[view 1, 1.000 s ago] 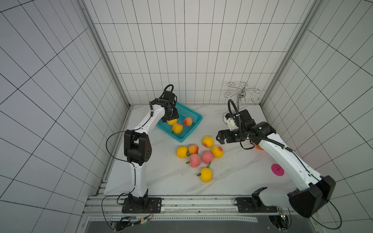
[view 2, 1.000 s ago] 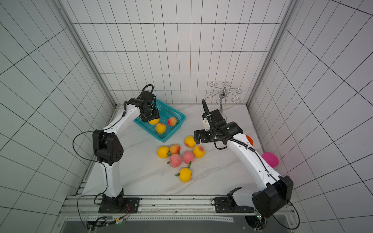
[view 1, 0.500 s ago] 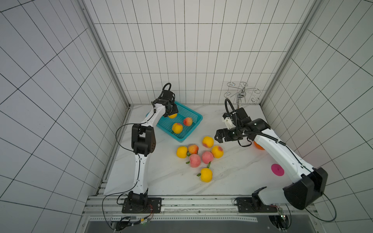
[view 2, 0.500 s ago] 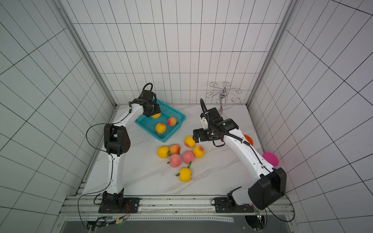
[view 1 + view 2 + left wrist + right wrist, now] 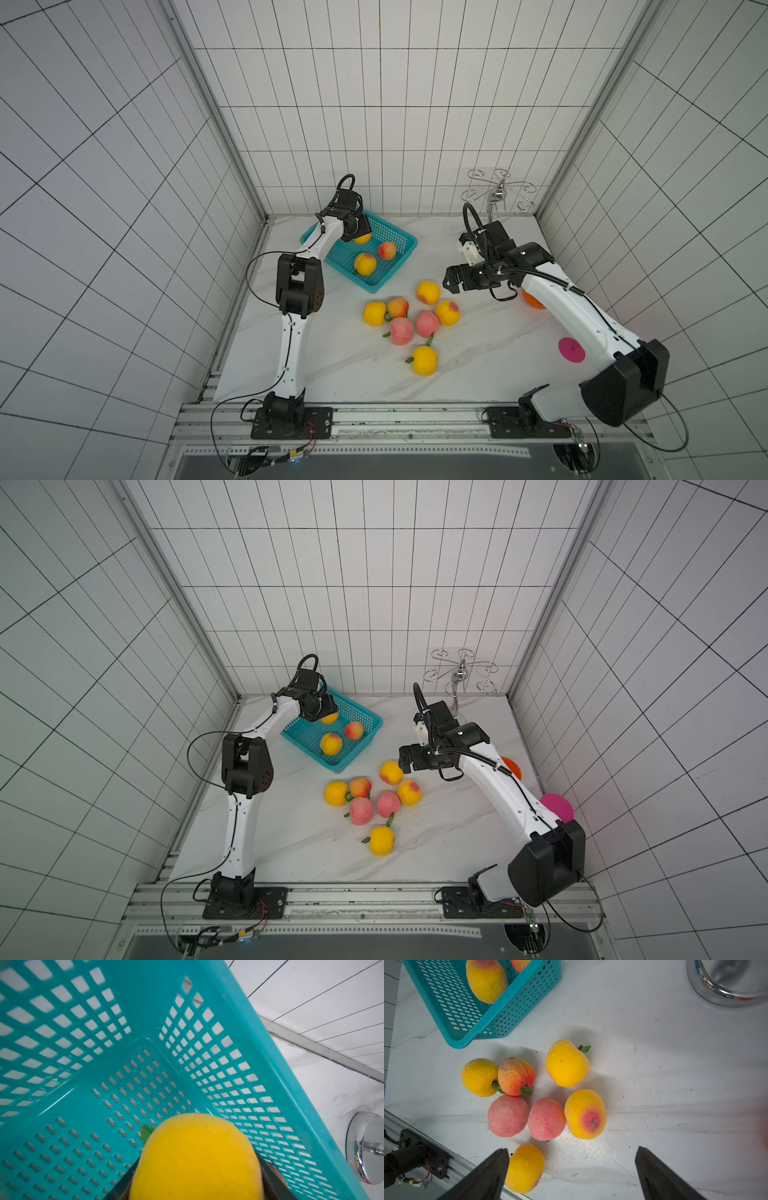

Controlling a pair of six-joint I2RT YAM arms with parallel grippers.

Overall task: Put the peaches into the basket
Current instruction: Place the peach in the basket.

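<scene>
Top views both show the left gripper over the far end of the teal basket, its fingers closed around a yellow peach. A second yellow peach and a reddish peach lie on the basket floor. Seven loose peaches sit bunched on the marble table, just in front of the basket. The right gripper hangs just beside the rearmost one, holding nothing. An orange bowl and a pink bowl are partly hidden by the right arm, and a metal rack stands at the back wall.

Left wrist view: the yellow peach is pinched between two dark fingers, a green leaf at its edge. Beyond it are the basket's perforated floor and rim. I cannot tell whether the fruit touches the floor.

Right wrist view: the fingers stand wide apart with nothing held between them. One loose fruit is partly hidden behind a fingertip, and the other six lie beyond, near the basket's corner.
</scene>
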